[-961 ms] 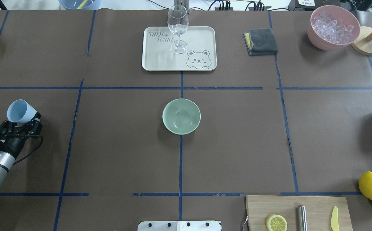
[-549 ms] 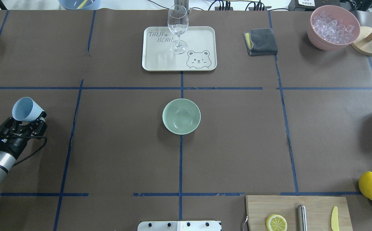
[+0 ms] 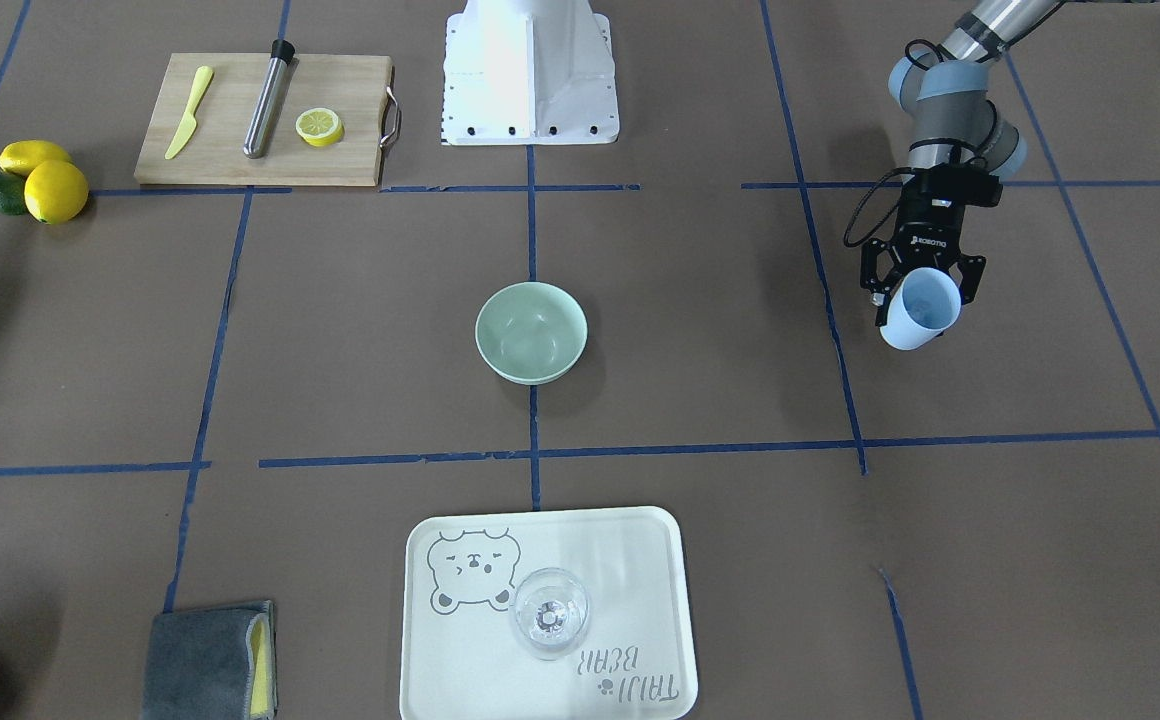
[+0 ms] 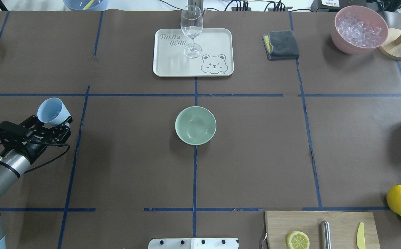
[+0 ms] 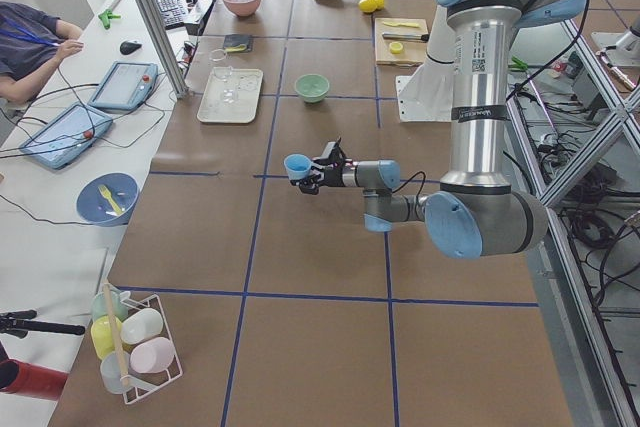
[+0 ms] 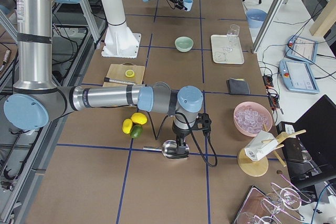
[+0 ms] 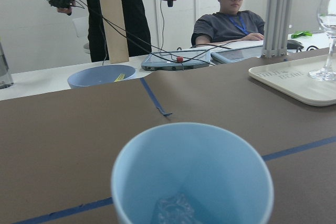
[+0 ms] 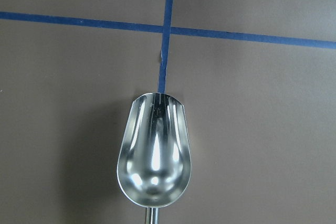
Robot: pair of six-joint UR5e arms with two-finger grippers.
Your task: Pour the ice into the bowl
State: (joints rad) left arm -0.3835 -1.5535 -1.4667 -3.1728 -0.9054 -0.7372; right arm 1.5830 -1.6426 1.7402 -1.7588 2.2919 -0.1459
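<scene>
**Holding the iced cup at the bowl's nine o'clock**

Clamped on a light blue cup (image 4: 50, 111), the left gripper (image 4: 52, 121) has a finger on each side of the cup wall and holds it clear of the brown table (image 4: 128, 166), mouth upward. The left wrist view looks down into the cup and shows the ice (image 7: 173, 209), a few clear cubes lying at the bottom.

Seen from overhead, the mint-green bowl (image 4: 195, 125) sits at the table's centre on a blue tape line, with nothing in it. The cup is well apart from it, out at its nine o'clock. At the bowl's twelve o'clock a pale tray (image 4: 217, 41) carries a wine glass (image 4: 191, 31). A pink bowl (image 4: 338, 38) heaped with clear cubes stands far off at about two o'clock.

The right gripper (image 6: 181, 144) hangs high at the far right end of the table by a metal scoop (image 8: 154, 156). Whether its fingers are apart or together cannot be told.
</scene>
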